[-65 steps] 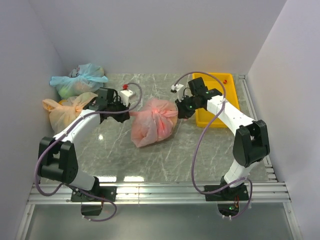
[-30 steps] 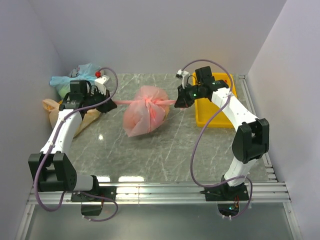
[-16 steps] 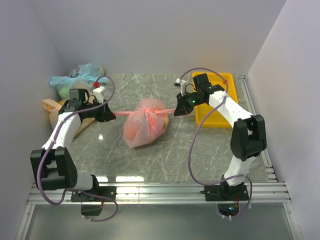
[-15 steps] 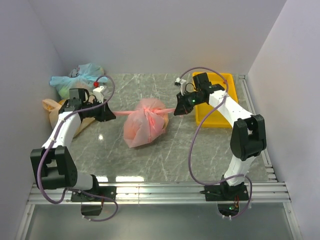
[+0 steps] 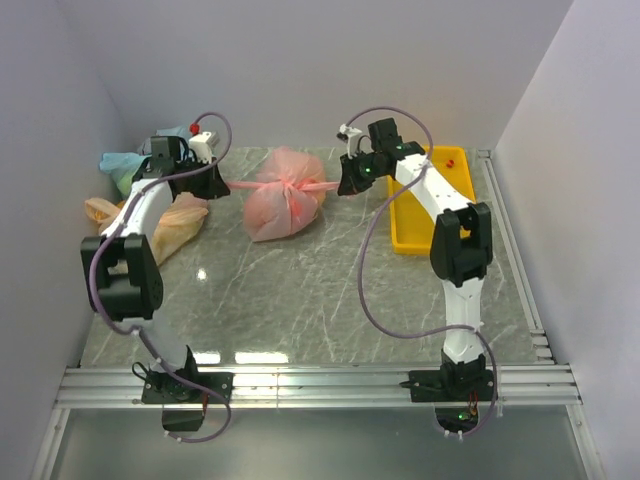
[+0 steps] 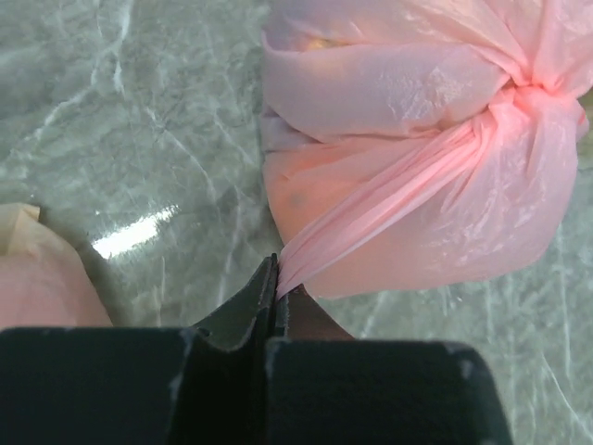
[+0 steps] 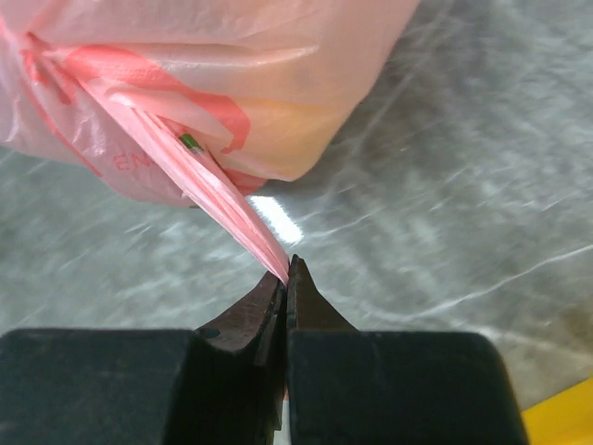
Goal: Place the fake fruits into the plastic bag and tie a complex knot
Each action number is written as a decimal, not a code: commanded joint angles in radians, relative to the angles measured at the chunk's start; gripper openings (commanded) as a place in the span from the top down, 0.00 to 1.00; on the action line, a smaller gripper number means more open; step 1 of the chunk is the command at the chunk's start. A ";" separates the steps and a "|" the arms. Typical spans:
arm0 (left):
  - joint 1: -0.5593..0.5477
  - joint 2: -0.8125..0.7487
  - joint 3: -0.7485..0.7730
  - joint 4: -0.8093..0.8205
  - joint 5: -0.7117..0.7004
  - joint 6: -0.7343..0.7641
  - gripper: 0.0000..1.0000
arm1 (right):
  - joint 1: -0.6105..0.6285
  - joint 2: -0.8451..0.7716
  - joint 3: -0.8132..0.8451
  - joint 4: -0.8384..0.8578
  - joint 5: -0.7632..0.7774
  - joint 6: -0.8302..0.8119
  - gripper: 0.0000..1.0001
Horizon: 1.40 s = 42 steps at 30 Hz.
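Note:
The salmon-pink plastic bag (image 5: 283,198) sits bulging and tied near the back middle of the table, its two handles pulled out taut sideways from a knot (image 6: 515,93). My left gripper (image 5: 222,184) is shut on the left handle (image 6: 371,215); its jaws pinch the stretched strip at the tips (image 6: 277,278). My right gripper (image 5: 343,186) is shut on the right handle (image 7: 199,185), gripping it at the tips (image 7: 286,275). The fake fruits are hidden inside the bag; only faint yellowish shapes show through the plastic (image 7: 278,120).
A blue-green tied bag (image 5: 125,165) and a pale peach tied bag (image 5: 170,220) lie at the back left, close to my left arm. A yellow tray (image 5: 440,215) stands at the right, with a small red item (image 5: 452,160) at its far edge.
Both arms have carried the bag toward the back wall, stretching the handles further apart and level. Both grips have held throughout.

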 commanded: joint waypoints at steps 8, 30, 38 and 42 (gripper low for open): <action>0.021 0.196 0.213 0.023 -0.285 -0.046 0.42 | -0.076 0.047 0.069 0.010 0.315 -0.042 0.36; 0.018 -0.315 -0.044 -0.207 -0.305 0.051 0.01 | -0.156 -0.786 -0.699 0.229 0.179 0.202 0.03; -0.097 -0.528 -0.322 -0.163 -0.311 0.020 0.01 | -0.124 -1.090 -1.065 0.333 0.226 0.220 0.01; -0.135 -0.583 -0.393 -0.144 -0.327 -0.022 0.00 | -0.115 -1.181 -1.170 0.341 0.220 0.255 0.01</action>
